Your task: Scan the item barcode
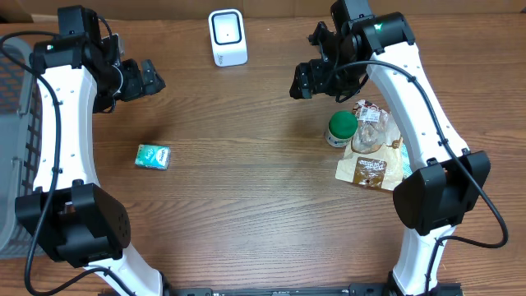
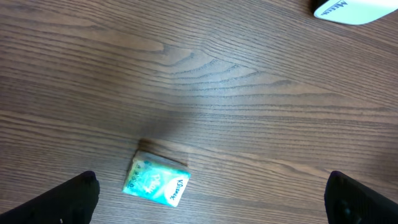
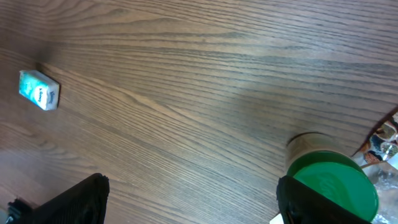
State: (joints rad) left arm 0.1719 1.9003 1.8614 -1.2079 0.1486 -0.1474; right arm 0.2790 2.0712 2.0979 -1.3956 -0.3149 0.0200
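Well, wooden table (image 1: 246,230); white scanner (image 1: 227,37), grey basket (image 1: 12,107) near edges.

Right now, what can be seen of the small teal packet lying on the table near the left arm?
The teal packet is a small, flat, rectangular pack, teal-green with a white end and white lettering too small to read. Its wrap looks like soft, slightly glossy plastic film, with no visible dents or tears. It lies flat on the wooden table, its long side running roughly across the table and slightly skewed. It sits alone: only the tabletop touches it. No barcode shows on its upper face.
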